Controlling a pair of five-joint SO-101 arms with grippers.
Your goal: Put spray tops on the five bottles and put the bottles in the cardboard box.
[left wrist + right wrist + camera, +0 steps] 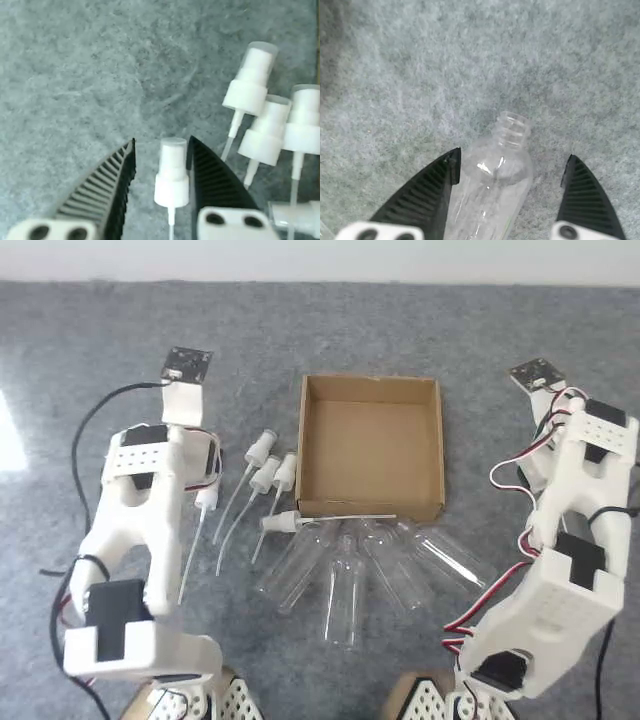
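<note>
Presently my left fingers (112, 185) stood open astride one spray top (171, 175) lying on the bench (75, 65), my right fingers (427, 190) open astride a clear bottle (495, 190) lying there too, both outside the cardboard box (370, 508).

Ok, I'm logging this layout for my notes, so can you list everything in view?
cardboard box: one, brown, open, empty, mid-table.
spray tops: five, white; four lying beside the box on the left arm's side, one between the fingers of the left gripper.
bottles: at least four, clear, uncapped, fanned in front of the box; one lies between the fingers of the right gripper, perhaps a fifth.
carpet: one, grey, covering the table.
arms: two, white, flanking the box.
left gripper: black fingers, open.
right gripper: black fingers, open.
</note>
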